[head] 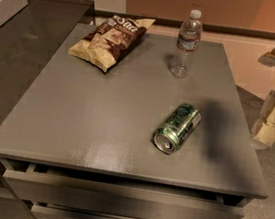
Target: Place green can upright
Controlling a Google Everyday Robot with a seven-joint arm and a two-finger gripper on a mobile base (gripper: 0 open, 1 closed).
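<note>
Drawers are seen beneath the table front. Toward the front right of the top, the can is found lying on its side, one silver end turned to the camera, its wall shiny green with pale markings. Being round, it could be rolled off the edge by a glancing touch. The gripper is held beyond the table's right side, well apart; it is fully open.
</note>
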